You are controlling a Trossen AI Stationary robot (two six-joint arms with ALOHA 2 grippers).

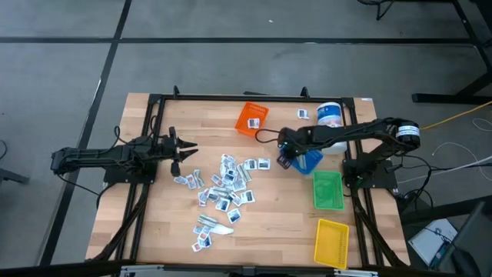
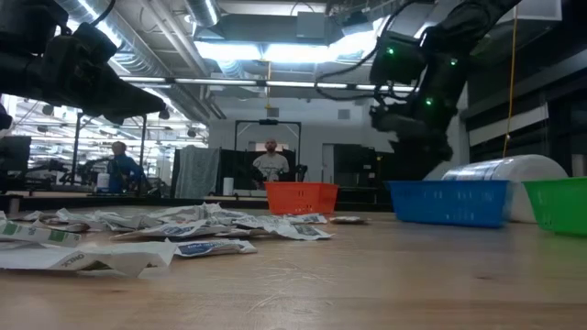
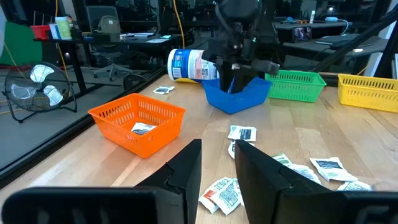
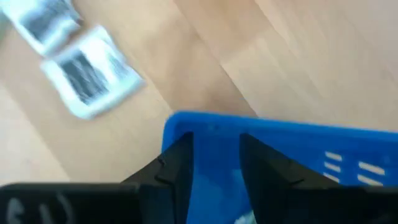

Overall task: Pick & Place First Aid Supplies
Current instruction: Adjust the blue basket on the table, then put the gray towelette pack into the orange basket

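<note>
- Right gripper (image 4: pixel 212 163) is being held over the near wall of the blue bin (image 4: pixel 292 168), its fingers parted with a gap between them and nothing visible in that gap; this reads as the pulling of the bin across the table.
- Before it is drawn away, the arm should be lifted straight up, so that the bin's rim is not being caught.
- Two first aid packets (image 4: pixel 87 68) are lying on the tabletop (image 4: pixel 298 56) just beside the bin; the main heap of packets (image 1: pixel 227 188) is lying at mid-table, well apart from it.
- Left gripper (image 3: pixel 217 168) is being held open above the heap's edge, empty, with the orange bin (image 3: pixel 138 122) ahead of it.
- The next pick should be taken from a packet lying alone, not overlapped.
</note>
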